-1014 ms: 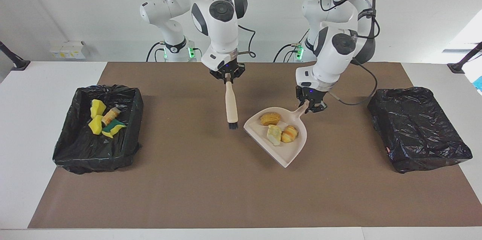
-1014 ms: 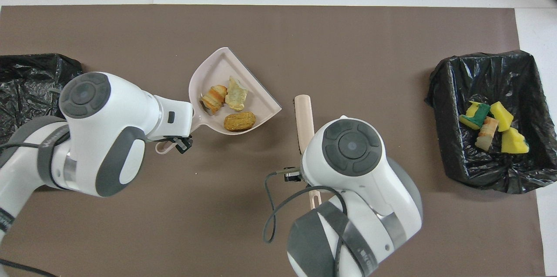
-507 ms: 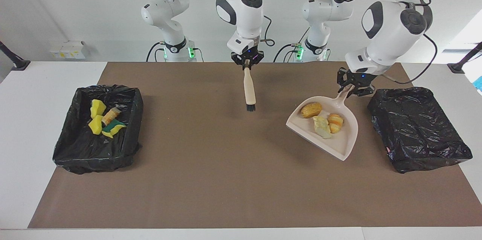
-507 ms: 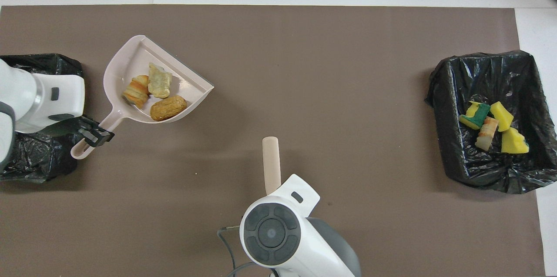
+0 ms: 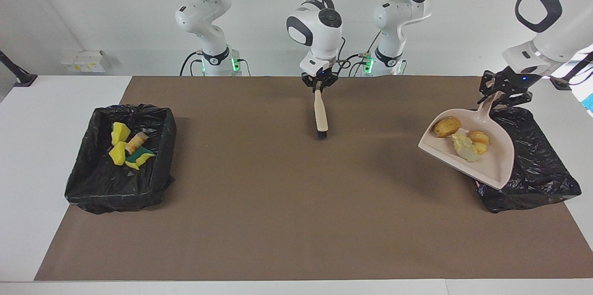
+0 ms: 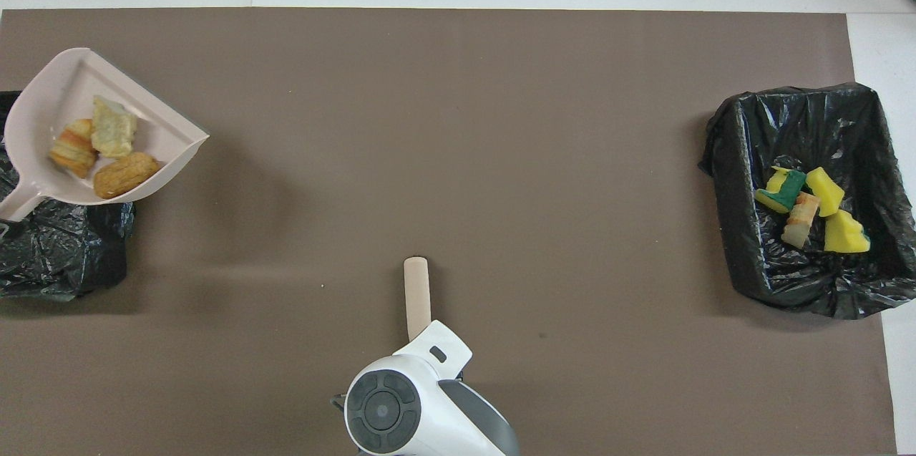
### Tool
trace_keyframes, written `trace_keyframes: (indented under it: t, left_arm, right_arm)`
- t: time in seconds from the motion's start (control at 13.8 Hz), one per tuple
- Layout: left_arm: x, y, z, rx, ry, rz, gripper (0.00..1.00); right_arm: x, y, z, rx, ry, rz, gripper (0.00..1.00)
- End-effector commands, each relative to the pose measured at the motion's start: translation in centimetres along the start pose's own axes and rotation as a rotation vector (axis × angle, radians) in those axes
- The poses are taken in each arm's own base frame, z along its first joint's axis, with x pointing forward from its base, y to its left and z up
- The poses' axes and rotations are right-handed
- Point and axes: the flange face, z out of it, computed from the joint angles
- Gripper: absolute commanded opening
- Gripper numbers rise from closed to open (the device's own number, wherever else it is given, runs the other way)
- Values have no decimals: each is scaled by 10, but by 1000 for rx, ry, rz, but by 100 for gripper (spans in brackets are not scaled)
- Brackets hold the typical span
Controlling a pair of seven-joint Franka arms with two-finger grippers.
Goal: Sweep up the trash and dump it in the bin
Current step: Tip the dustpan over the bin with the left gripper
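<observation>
Seven trash pieces (image 5: 464, 140), two bins (image 5: 92, 179), one dustpan (image 5: 498, 165), one brush (image 5: 320, 114).

Beige dustpan (image 5: 486, 165) with golden-brown and pale yellow lumps (image 5: 464, 138) at right of frame; beige, black-bristled brush (image 5: 320, 114) at centre; yellow-and-green sponges (image 5: 121, 147) in black bin (image 5: 92, 184) at left; brown mat (image 5: 287, 202).

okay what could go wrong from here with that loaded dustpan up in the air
1. The dustpan hangs tilted, only partly over the bin at the left arm's end; its three bread pieces lie loose and could slide off its open edge onto the mat.
2. The left tool holds only the thin handle, so the pan might twist when tipped.
3. That bin's bag looks flat, so pieces may roll off.
</observation>
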Motion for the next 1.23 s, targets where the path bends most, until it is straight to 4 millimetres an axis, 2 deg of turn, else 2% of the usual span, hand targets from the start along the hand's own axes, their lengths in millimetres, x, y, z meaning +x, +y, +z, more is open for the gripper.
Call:
trace_keyframes:
  t: [0.0, 0.14, 0.29, 0.43, 0.58, 0.65, 0.87, 1.01, 1.16]
  left_arm:
    - [-29, -37, -22, 81, -91, 86, 0]
    - [-54, -60, -29, 129, -159, 72, 0]
    - [-70, -73, -36, 190, -272, 97, 0]
    - [-75, -83, -44, 244, -359, 106, 0]
    - [-78, -90, -50, 289, -403, 115, 0]
    - [-78, -95, -47, 301, -433, 120, 0]
    - [-72, -98, -53, 370, -491, 148, 0]
    - [-73, -99, -55, 391, -505, 154, 0]
    - [-73, -100, -57, 411, -548, 165, 0]
  right_arm:
    - [0, 0, -15, -15, 14, 8, 100]
    - [8, 1, -32, -39, 11, 8, 100]
    - [23, 8, -57, -34, 13, 22, 100]
    - [48, 31, -96, 5, 22, 69, 100]
    - [72, 66, -126, 15, 8, 36, 100]
    - [81, 83, -141, 15, 2, 15, 100]
    - [110, 133, -180, 11, -17, -15, 100]
    - [132, 181, -206, 26, -19, -6, 100]
    - [149, 237, -225, 44, 7, -70, 100]
